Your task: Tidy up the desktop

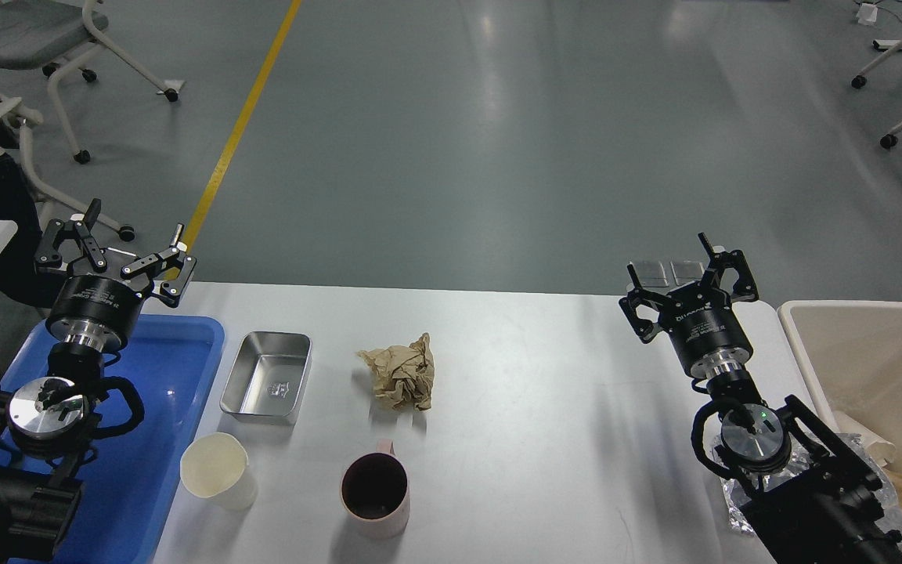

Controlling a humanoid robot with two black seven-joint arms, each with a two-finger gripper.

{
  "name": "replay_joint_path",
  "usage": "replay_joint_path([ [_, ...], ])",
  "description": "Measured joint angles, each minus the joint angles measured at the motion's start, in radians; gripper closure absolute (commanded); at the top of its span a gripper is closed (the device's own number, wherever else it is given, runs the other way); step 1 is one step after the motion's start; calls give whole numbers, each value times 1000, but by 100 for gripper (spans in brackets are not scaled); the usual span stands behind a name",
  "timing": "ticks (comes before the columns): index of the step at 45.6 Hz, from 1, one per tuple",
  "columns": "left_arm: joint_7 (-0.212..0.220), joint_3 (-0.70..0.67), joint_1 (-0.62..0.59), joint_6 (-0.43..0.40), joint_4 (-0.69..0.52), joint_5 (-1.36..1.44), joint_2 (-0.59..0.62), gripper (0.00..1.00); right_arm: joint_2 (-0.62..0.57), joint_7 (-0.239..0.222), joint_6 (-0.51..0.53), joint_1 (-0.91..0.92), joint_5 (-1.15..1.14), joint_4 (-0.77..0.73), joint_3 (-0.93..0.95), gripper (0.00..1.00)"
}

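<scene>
**Desk with loose items, both pincers raised and spread**

Desk [545, 368] fills the lower middle of my head view: a wide white top with a rounded far right corner, smooth and faintly glossy, catching soft shadows from what stands on it. Its far edge runs straight across against the grey floor [498, 141].

Toward the left of the white surface sits a shallow metal pan [267, 376], rectangular and empty. Right of it, apart from it, lies a crumpled ball of brown paper [402, 374]. Nearer to me stand two cups: a cream cup [216, 470] close to the pan's near edge, and a pink cup [375, 489] with a dark inside, its handle turned away from me, just in front of the paper.

A blue tray [177, 368] lies along the desk's left side, beside the pan. On the right, past the desk's end, stands a beige bin [866, 352] with paper and crinkled plastic at its near side.

My left pincer [134, 243] hovers over the far corner of the blue tray, its fingers spread wide and grasping nothing. My right pincer [674, 270] hangs over the desk's far right edge, fingers likewise parted and empty. Two small grey flat pieces [666, 272] are part of the pincer itself.

A yellow line [239, 133] crosses the floor beyond.
</scene>
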Motion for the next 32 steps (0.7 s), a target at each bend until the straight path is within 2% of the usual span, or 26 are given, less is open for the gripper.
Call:
replay_joint_path([
  [20, -15, 1, 5, 16, 3, 5, 10, 4, -3, 0, 8, 5, 0, -1, 14, 0],
  [32, 0, 7, 1, 86, 9, 2, 6, 4, -2, 1, 13, 9, 0, 2, 15, 0],
])
